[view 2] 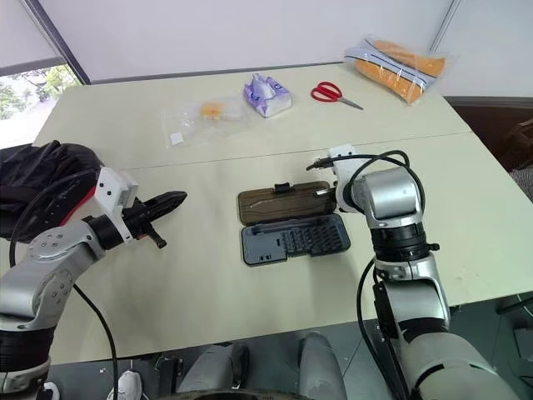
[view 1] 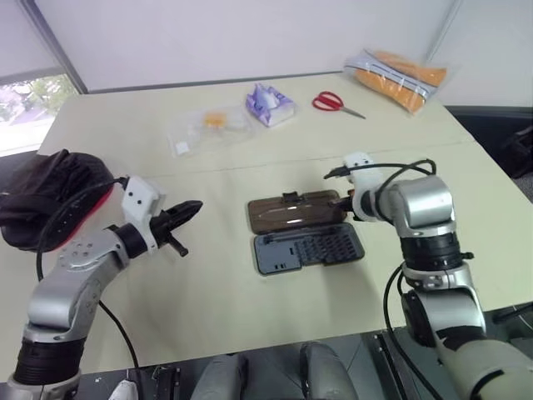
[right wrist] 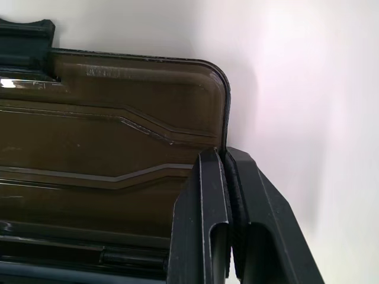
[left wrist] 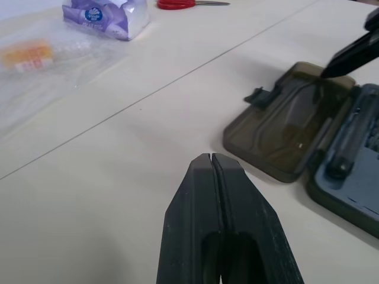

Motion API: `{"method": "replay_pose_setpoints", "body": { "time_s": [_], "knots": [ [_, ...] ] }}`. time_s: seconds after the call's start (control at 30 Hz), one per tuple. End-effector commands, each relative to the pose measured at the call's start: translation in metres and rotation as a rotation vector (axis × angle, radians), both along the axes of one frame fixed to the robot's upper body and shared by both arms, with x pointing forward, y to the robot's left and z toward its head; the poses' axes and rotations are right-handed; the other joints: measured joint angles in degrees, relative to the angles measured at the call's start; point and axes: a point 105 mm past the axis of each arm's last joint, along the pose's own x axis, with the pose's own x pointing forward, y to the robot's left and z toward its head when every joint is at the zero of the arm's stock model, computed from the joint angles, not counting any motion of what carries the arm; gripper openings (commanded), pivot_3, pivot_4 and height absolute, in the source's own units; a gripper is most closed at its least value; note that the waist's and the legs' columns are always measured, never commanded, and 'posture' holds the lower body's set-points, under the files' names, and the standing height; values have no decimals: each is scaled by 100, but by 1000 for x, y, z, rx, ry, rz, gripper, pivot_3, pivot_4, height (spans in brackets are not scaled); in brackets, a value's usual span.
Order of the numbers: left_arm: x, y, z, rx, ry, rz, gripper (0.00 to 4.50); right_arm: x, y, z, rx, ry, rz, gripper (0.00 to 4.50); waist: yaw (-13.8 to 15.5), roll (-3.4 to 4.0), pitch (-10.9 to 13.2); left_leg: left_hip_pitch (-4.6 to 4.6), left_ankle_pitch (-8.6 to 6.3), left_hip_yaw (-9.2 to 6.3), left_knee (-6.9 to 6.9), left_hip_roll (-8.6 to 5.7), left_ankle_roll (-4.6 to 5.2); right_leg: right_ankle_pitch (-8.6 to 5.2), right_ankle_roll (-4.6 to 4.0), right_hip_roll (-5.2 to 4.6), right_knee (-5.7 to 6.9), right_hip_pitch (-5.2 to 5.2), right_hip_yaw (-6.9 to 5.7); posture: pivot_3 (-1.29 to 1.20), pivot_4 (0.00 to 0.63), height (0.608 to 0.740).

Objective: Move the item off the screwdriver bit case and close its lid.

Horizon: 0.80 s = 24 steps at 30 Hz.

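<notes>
Your screwdriver bit case (view 2: 293, 240) lies open mid-counter (view 2: 208, 275), the lid (view 2: 283, 202) flat behind its tray. Right gripper (right wrist: 226, 160) fingers pinch the lid's edge; left gripper (left wrist: 211, 163) fingers closed, empty, above bare counter. Scissors (view 2: 335, 93), tissue pack (view 2: 266, 93) and bags sit near the white wall.

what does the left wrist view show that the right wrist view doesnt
Left wrist view alone: the shut left gripper, the purple tissue pack, the red scissors, a clear bag with an orange item, the grey bit tray beside the open lid, and the right gripper's tip at the lid's far end.

Right wrist view alone: a close look at the right gripper, its fingers pinched on the lid's corner edge.

Both: the smoky brown lid lying open on the pale table, with its black latch tab.
</notes>
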Motion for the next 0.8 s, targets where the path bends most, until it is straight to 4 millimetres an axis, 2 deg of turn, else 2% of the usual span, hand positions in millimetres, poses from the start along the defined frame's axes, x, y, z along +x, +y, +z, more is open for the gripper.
{"method": "replay_pose_setpoints", "body": {
  "time_s": [0.03, 0.8],
  "knots": [
    [1, 2, 8, 13, -42, 1, 0, -11, -4, -4, 16, 14, 5, 45, -1, 0, 0, 0, 0, 0, 0, 0, 0, 0, 0, 0, 0, 0, 0, 0, 150, 740],
    [-1, -1, 8, 13, -36, -8, 0, -31, 1, -13, 47, 91, 102, 45, -16, -1, 0, 1, 0, 3, -1, 1, 0, 0, 0, 1, -1, 0, 0, 0, 150, 740]
  ]
}}
